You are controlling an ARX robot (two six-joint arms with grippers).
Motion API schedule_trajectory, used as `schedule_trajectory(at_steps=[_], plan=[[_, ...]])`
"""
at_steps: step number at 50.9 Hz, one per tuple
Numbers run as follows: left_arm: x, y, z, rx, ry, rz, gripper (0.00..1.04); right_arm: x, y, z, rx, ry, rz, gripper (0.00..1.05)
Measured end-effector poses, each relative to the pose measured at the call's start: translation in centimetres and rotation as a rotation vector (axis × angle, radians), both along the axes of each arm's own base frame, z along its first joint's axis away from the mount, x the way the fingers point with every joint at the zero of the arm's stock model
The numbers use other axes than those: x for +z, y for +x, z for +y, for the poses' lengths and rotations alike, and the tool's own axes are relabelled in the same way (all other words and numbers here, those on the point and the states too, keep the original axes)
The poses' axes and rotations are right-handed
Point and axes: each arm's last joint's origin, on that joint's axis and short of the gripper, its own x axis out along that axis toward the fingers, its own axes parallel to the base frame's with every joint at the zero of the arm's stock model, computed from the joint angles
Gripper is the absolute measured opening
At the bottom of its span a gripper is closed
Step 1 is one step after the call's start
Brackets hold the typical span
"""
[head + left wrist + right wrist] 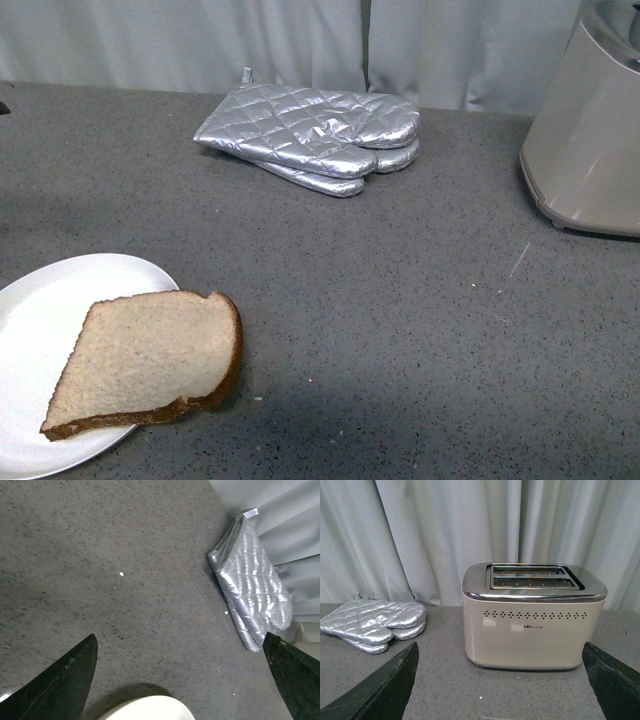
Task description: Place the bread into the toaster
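Left fingers (65, 685) spread wide, nothing btwn them, over bare tabletop (400, 330) w/ a bit of the plate (40, 310) rim showing. Right fingers (612, 680) also wide apart & empty, facing the toaster (532, 630), slots (532, 576) open on top.

Front view: bread (150, 360) lower left of frame, lying flat, part on the plate, rounded end hanging over onto the tabletop. Toaster at upper right edge, well apart from it. Oven mitts (310, 135) upper centre, clear of both.

Handling, my guess: slice v. light, soft, squashes & tears easily, prob flops if held by one corner. Crust is the firmest part, so pinch gently across the overhanging crust edge, where a finger can get under. Needs turning upright for the slot.
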Motion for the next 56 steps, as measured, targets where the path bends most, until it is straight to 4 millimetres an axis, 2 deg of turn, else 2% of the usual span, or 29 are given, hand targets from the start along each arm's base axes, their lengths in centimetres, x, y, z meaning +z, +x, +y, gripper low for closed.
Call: schedule_trajectory(at_steps=[11, 23, 37, 56], plan=[[-1.7, 0.7, 2.2, -0.086, 0.118, 0.095, 0.98, 0.0, 0.0, 0.0, 0.0, 0.0, 0.0, 0.95], [-3.3, 0.8, 3.4, -0.207, 0.231, 0.163, 0.98, 0.0, 0.0, 0.0, 0.0, 0.0, 0.0, 0.95], [-4.6, -0.7, 3.3, -0.379, 0.309, 0.274, 0.98, 0.0, 0.0, 0.0, 0.0, 0.0, 0.0, 0.95], [-4.7, -2.4, 2.0, -0.581, 0.312, 0.318, 0.98, 0.0, 0.0, 0.0, 0.0, 0.0, 0.0, 0.95]])
